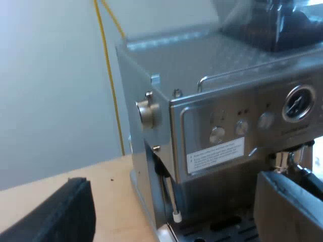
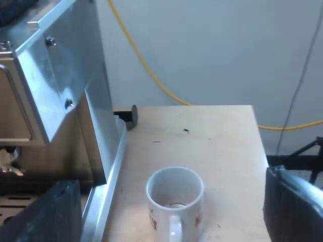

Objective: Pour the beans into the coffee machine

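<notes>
Your left gripper [image 1: 171,184] sat low at the front corner of the espresso machine [image 1: 217,65]. Its fingers [image 1: 60,212] were spread wide, with nothing between them. They were matte black slabs with squared edges.

The machine was a boxy brushed-steel shell with a dimpled top plate and a thin rail along the front edge. The hopper [image 1: 272,25] stood on the top. It was dark and smoky-walled with a dark fill inside that read as beans [image 1: 298,20], though you couldn't make out single beans.

On the front panel there was a round chrome-rimmed gauge [image 1: 299,103], a row of round metal buttons [image 1: 217,134] and a white label [image 1: 216,155] below them. A ribbed metal knob [image 1: 146,112] stuck out of the side panel. The slotted drip tray [image 1: 227,229] sat at the base. The table [image 1: 101,181] was pale wood with a smooth finish.

Your right gripper [image 2: 169,181] hung over the mug [image 2: 187,212] with its jaws also wide apart and gripping nothing. The mug was white, cylindrical and glossy with red print on its wall. It stood upright on the table just beside the machine's steel side. You couldn't tell what lay in its bottom.

A small dark round-ended part [image 2: 132,117] sat at the machine's rear foot, and I couldn't identify it. A yellow cable [image 2: 146,65] ran down the plain wall.
</notes>
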Tool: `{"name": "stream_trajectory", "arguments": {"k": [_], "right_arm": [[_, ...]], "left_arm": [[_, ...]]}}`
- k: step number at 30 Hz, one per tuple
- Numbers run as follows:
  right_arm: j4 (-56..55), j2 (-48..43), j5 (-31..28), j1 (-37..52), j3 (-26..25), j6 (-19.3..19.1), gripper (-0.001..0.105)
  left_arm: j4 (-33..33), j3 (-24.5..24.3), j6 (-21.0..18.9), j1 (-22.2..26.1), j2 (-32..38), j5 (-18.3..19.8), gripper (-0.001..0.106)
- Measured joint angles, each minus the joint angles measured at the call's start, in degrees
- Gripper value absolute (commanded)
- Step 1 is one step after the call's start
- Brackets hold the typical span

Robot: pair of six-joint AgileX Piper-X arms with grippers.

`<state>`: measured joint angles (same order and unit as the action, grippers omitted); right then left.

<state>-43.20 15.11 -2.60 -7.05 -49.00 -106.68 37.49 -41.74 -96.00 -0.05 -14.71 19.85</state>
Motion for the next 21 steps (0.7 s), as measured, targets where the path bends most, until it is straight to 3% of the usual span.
{"name": "stream_trajectory", "arguments": {"k": [2,4,9,16,21], "right_arm": [[-1.02,-1.85,-0.15,0.0,0.0,0.0,0.078],[-2.42,-4.5,-0.11,0.0,0.0,0.0,0.078],[-5.29,-10.42,-0.19,0.0,0.0,0.0,0.078],[-9.56,-15.55,-0.19,0.0,0.0,0.0,0.078],[-16.4,-15.54,-0.07,0.0,-1.06,0.0,0.078]], "left_arm": [[0.85,0.0,0.0,0.0,0.68,0.0,0.067],[8.22,0.0,0.0,0.0,7.62,-0.14,0.067],[14.17,0.0,0.0,0.0,14.8,-0.14,0.067],[21.36,-3.22,0.0,0.0,15.47,-0.09,0.067],[22.38,-3.67,0.0,0.0,15.47,-0.67,0.067]]}}
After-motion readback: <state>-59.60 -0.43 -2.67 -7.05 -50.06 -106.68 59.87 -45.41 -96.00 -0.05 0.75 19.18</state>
